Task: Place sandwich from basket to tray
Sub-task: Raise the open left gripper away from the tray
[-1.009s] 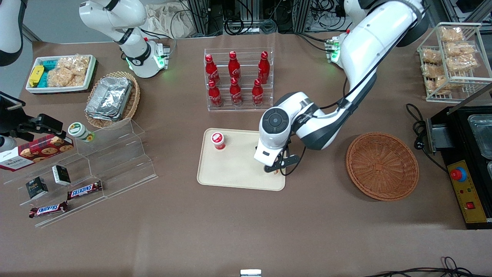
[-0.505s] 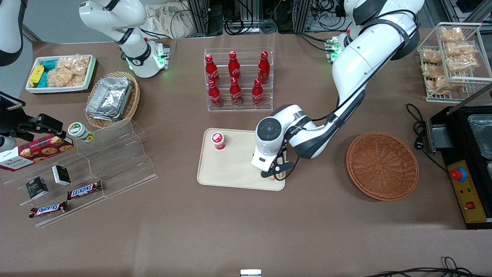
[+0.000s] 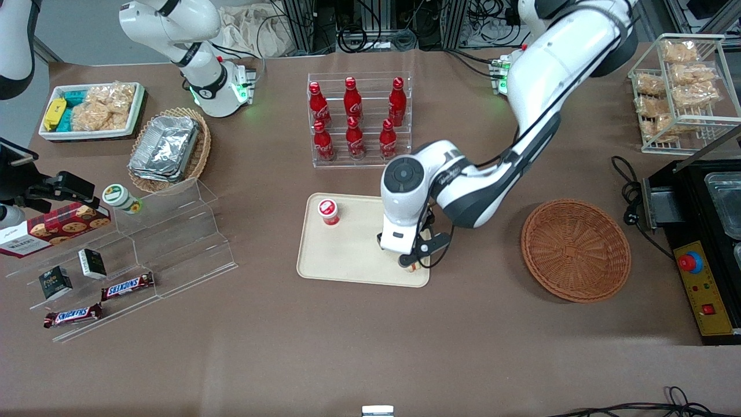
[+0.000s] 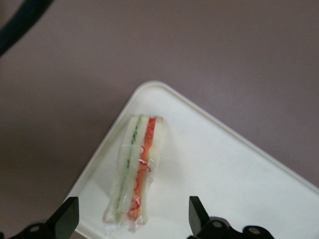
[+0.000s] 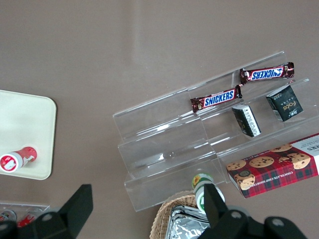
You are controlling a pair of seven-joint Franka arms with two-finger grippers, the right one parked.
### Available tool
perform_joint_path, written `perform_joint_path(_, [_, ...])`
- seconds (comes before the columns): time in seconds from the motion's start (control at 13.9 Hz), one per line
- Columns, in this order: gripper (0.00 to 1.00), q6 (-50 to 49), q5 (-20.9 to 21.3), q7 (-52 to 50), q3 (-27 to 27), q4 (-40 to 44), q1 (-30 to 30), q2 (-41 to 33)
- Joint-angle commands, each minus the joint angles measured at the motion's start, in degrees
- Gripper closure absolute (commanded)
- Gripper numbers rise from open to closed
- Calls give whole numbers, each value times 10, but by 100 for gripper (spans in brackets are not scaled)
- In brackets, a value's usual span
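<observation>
From the front view I have the gripper (image 3: 412, 260) well above the near corner of the tray (image 3: 347, 255) at the working arm's end; only a sliver of the sandwich (image 3: 411, 267) shows beneath it, and the basket (image 3: 575, 250) sits bare, nearer the working arm's end. On the left wrist view the sandwich (image 4: 135, 172) lies on the tray (image 4: 224, 179) close to its rounded corner, and the fingers (image 4: 67, 216) stand wide apart with nothing between them, so I judge it released. Its long axis runs from between the fingers out toward that corner, filling stripe edge-up. My worry: it sits on a narrow edge just beside the rim, so a finger brushing it as I lift could topple it or nudge it over.
</observation>
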Motion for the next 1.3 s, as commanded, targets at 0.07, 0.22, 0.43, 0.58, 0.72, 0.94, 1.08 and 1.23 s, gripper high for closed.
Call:
perform_joint_path(0.07, [0,-71,-28,-29,6,-11,33,-128])
perform_joint_path(0.22, [0,-82,-70,-19,5,-14,63,-176])
perform_joint_path(0.43, [0,-83,-95,4,4,-15,101,-204])
perform_joint_path(0.58, [0,-106,-131,90,4,-14,138,-222])
perform_joint_path(0.72, [0,-132,-177,201,5,-17,187,-253])
perform_joint_path(0.94, [0,-182,-221,360,9,-20,253,-280])
perform_joint_path(1.08, [0,-188,-236,423,54,-25,245,-295])
perform_joint_path(1.23, [0,-182,-272,505,151,-44,196,-323])
